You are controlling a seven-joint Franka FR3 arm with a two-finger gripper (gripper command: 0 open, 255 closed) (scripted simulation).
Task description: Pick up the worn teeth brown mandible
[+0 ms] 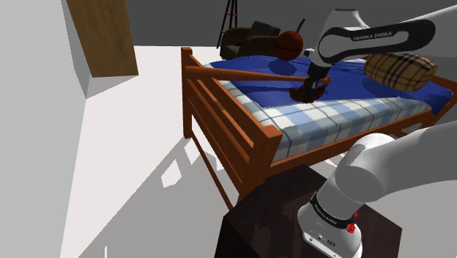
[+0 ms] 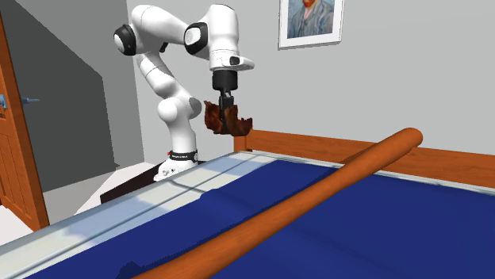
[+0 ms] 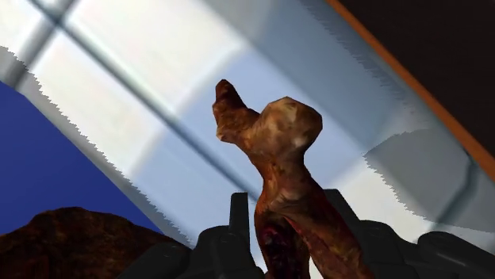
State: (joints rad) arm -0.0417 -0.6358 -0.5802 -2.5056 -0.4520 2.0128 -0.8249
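Above the checked bed (image 1: 322, 117), the pincer (image 2: 227, 108) pinches the brown mandible (image 2: 237, 124), seemingly clear of it.

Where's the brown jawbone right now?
In the second exterior view the brown jawbone hangs clasped in the gripper, above the bed's wooden rail, left of centre.

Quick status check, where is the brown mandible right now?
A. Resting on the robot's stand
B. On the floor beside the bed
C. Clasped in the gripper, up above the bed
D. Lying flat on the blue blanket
C: in the second exterior view the brown mandible hangs from the gripper above the bed, and in the wrist view the fingers clasp it.
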